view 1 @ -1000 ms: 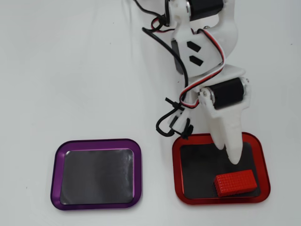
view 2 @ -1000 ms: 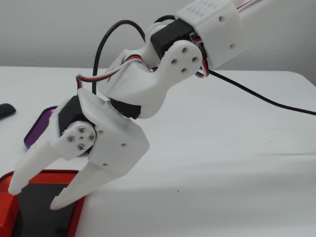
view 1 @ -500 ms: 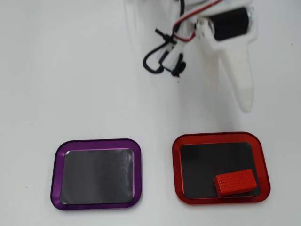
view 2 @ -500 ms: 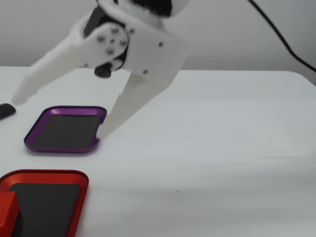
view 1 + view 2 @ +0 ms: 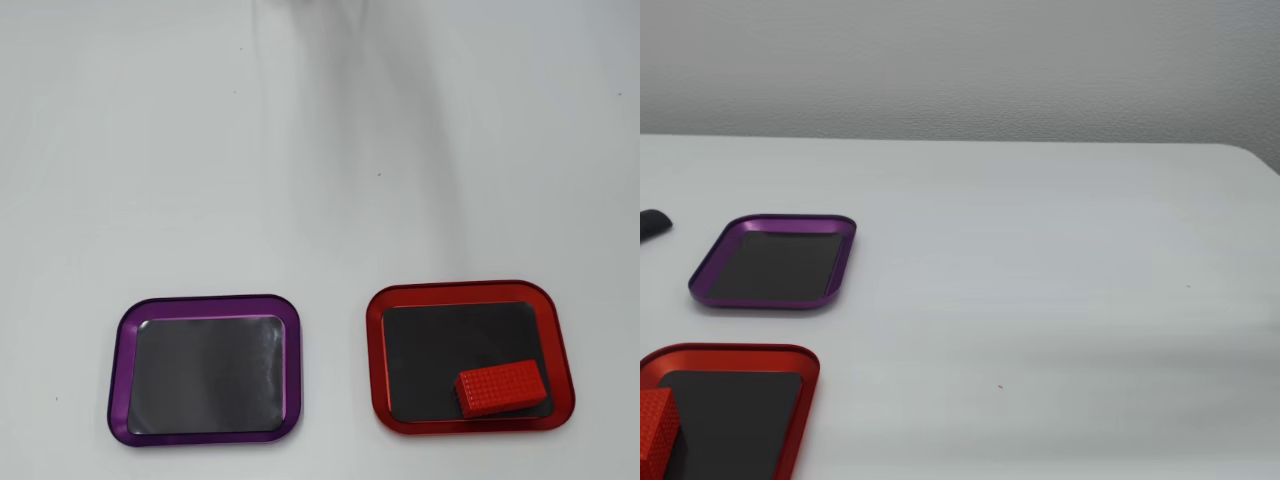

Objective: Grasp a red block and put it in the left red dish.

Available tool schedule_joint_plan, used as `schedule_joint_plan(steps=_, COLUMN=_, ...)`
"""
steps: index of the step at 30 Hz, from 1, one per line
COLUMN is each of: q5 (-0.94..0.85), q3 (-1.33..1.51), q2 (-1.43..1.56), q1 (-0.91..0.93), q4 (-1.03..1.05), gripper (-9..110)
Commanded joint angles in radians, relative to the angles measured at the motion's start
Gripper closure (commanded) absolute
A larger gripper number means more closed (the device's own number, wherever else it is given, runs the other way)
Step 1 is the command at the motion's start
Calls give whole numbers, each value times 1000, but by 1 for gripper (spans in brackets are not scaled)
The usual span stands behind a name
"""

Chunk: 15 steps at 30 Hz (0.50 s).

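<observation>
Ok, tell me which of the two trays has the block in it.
The red-rimmed tray, on the right in the overhead view. The red block lies in its lower right corner. The purple-rimmed tray shows only its bare dark inside.

A bare test bench, like a lab or hobby setup: a plain white table (image 5: pixel 300 150) against a blank pale wall (image 5: pixel 960 60), holding only two matching trays (image 5: pixel 205 370) and a small dark object (image 5: pixel 652 223) at the fixed view's left edge.
</observation>
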Motion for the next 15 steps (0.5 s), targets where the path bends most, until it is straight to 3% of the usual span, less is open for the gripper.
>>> schedule_joint_plan(steps=1, q5=-5, q3=172, q2=184, q1=6, q4=-11, gripper=68)
schedule_joint_plan(steps=10, q5=0, q3=870, q2=658, q1=124, q4=-270, gripper=68)
schedule_joint_plan(steps=15, q5=5, q3=1155, q2=842, q1=196, q4=-316, gripper=67)
